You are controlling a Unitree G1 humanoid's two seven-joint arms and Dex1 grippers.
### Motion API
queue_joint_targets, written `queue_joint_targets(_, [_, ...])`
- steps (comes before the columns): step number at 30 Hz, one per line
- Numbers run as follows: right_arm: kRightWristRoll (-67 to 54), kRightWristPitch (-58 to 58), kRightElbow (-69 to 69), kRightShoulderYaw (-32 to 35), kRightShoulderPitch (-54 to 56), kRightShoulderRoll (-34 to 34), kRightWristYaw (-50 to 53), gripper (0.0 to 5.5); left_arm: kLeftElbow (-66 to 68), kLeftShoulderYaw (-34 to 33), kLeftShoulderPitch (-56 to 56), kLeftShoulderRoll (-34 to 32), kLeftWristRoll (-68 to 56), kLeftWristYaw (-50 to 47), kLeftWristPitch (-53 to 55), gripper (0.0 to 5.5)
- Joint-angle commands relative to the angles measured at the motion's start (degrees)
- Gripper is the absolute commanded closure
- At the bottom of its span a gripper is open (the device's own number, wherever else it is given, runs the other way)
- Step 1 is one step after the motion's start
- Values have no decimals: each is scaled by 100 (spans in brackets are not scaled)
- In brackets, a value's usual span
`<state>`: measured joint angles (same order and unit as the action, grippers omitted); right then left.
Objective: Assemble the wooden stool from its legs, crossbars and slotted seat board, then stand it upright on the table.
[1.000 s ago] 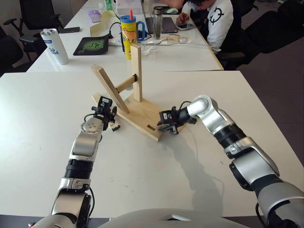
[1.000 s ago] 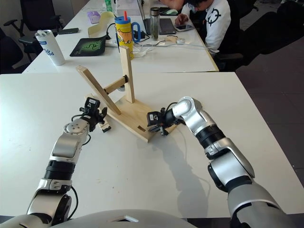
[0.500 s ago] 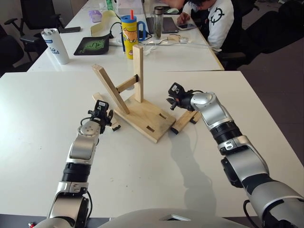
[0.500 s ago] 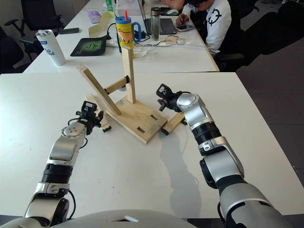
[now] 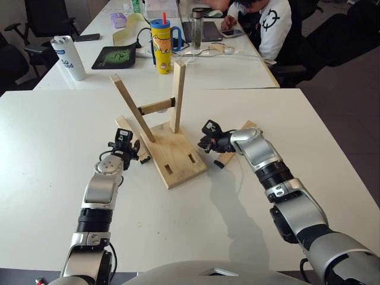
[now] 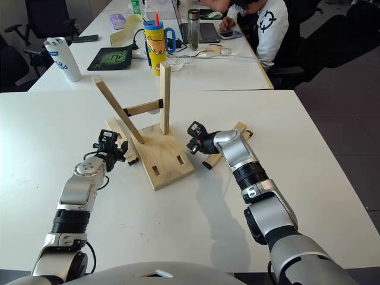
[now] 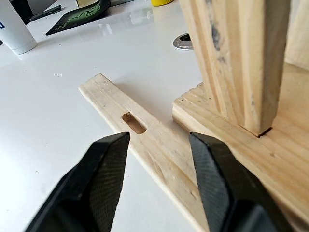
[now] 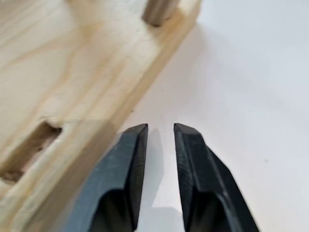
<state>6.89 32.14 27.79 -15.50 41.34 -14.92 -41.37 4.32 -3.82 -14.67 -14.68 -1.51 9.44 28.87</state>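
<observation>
The white table (image 5: 47,136) was big and plain, with a yellow cup (image 5: 161,37) on another table behind it. The board (image 5: 178,160) lay flat between the two grippers. Two legs stood in it, one straight (image 5: 177,95) and one leaning (image 5: 132,110), and a crossbar (image 5: 156,107) joined them. The left gripper (image 7: 159,140) was spread wide and held nothing. A loose leg (image 7: 104,96) with a small slot lay right under it, touching the board's edge. The right gripper (image 8: 160,129) had only a thin gap between its fingers and held nothing too. It hung just off the board's side, close to the table. Another loose leg (image 5: 240,133) lay just behind it. Two slots (image 5: 168,169) in the board near the right gripper were open. I think the step was to pick up a loose leg and put it in a slot. To do it well, the left gripper should come down square over the leg, squeeze its two long sides, and lift it free of the board. The right gripper could hold the board flat so it did not slide. Part of the loose leg was hidden under the left gripper. I could not tell if the standing legs sat all the way down. The right arm covered part of the other loose leg.
</observation>
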Motion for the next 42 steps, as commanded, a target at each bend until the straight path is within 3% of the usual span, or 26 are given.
queue_joint_targets(1, [-841,90,-1276,1600,-606,321,1091,448,-496,-343,532,363,-476,25,-455,323])
queue_joint_targets(9, [-808,749,-3078,2853,-2381,281,2846,448,-1213,-462,1372,609,-501,-250,-962,323])
queue_joint_targets(11, [-851,1080,-3263,2887,-2642,301,2960,423,-1233,-424,1430,608,-463,-283,-1035,321])
queue_joint_targets(16, [-1195,1894,-3315,2985,-2703,755,3214,343,-1196,-354,1397,644,-427,-349,-1111,248])
queue_joint_targets(25, [-1453,2450,-2977,2903,-2453,1144,3697,197,-1092,-316,1243,584,-386,-345,-1110,246])
queue_joint_targets(33, [-1367,2403,-2757,2481,-2204,1258,3865,195,-1129,-280,1302,648,-344,-407,-1109,246])
queue_joint_targets(42, [-954,2704,-1943,2875,-1896,1286,4968,195,-1096,-196,1222,653,-324,-429,-1127,246])
